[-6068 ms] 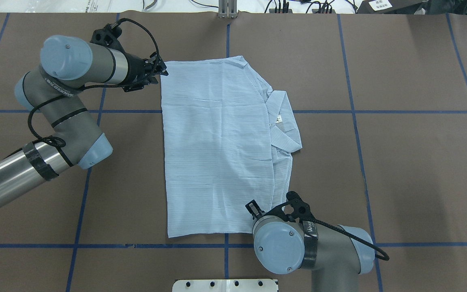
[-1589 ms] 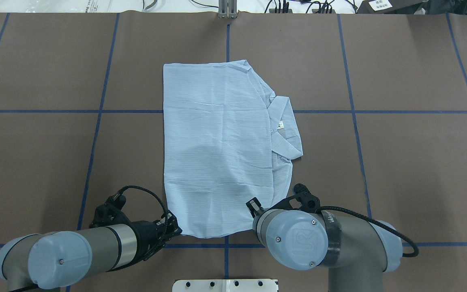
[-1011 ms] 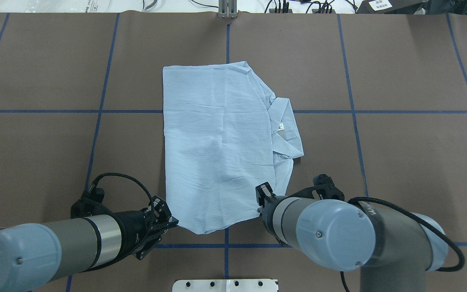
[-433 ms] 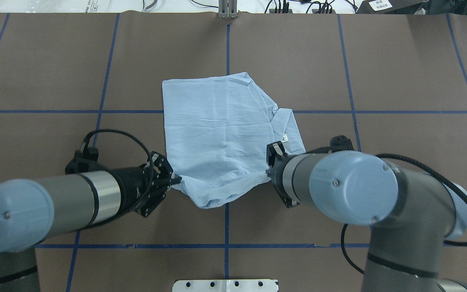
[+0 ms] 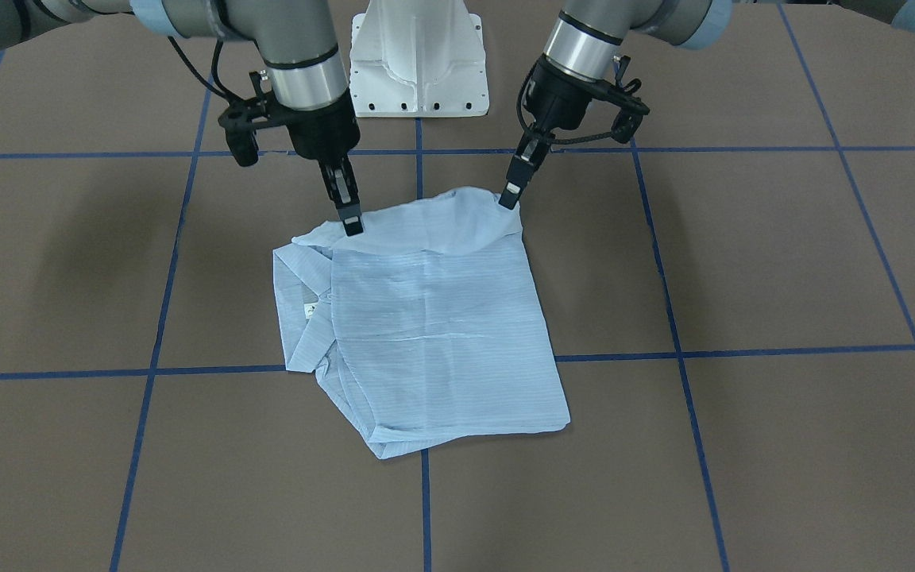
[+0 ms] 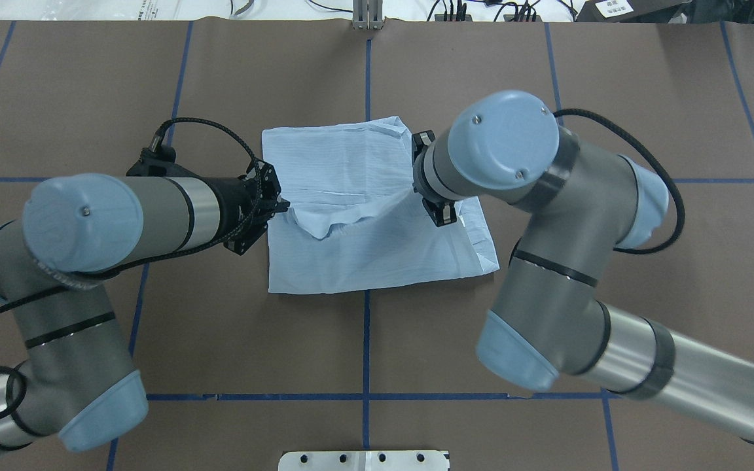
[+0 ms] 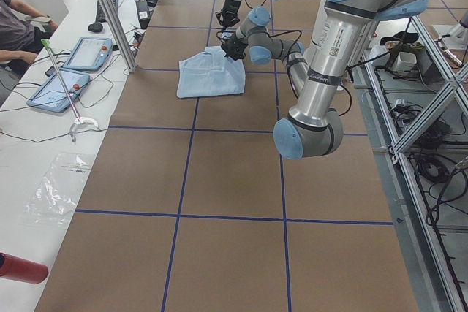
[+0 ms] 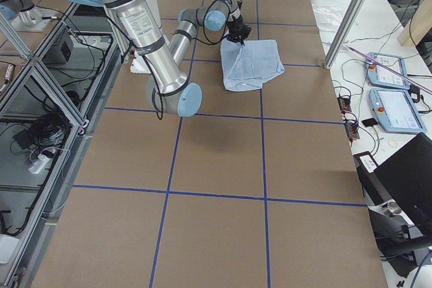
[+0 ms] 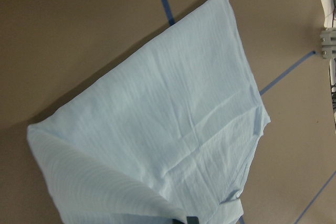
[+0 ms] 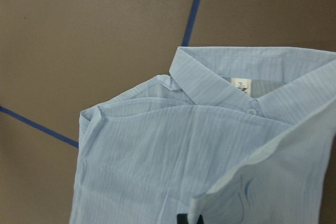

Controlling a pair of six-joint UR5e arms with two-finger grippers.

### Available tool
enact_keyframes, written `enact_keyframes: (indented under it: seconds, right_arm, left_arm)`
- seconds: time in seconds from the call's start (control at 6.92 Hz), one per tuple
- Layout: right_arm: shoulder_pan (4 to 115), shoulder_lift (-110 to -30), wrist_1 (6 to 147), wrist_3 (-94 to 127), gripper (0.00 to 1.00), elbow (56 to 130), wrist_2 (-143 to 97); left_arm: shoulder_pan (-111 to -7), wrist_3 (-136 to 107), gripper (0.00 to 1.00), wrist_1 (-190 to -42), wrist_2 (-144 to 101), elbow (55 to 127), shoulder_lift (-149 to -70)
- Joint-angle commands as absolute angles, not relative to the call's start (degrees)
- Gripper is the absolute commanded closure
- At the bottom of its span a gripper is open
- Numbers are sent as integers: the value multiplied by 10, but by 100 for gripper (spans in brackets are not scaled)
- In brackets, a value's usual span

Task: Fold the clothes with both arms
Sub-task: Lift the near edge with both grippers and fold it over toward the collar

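Jaws of the left gripper [image 5: 510,197] and right gripper [image 5: 353,225] are clamped on one edge of the shirt [image 5: 434,318], which is held lifted; the rest is spread on the table [image 5: 743,262].

A robotics lab: gridded table [image 6: 56,98], teach pendants [image 8: 397,110].

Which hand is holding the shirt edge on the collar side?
The right hand: it pinches the lifted shirt edge beside the collar and white tag; the left hand holds the plain corner opposite.
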State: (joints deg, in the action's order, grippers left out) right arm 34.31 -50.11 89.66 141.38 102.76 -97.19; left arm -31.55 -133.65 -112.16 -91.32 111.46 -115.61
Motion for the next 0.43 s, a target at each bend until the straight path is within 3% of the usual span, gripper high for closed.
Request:
enact_keyframes:
  seconds: [0.0, 0.29]
  right_arm:
    - [380, -430, 824, 1376, 100, 863, -994]
    - [407, -376, 762, 1337, 100, 733, -1012]
  left_arm:
    - [-360, -1299, 100, -1213, -917, 982, -1191]
    - [-403, -1259, 100, -1271, -917, 852, -1248]
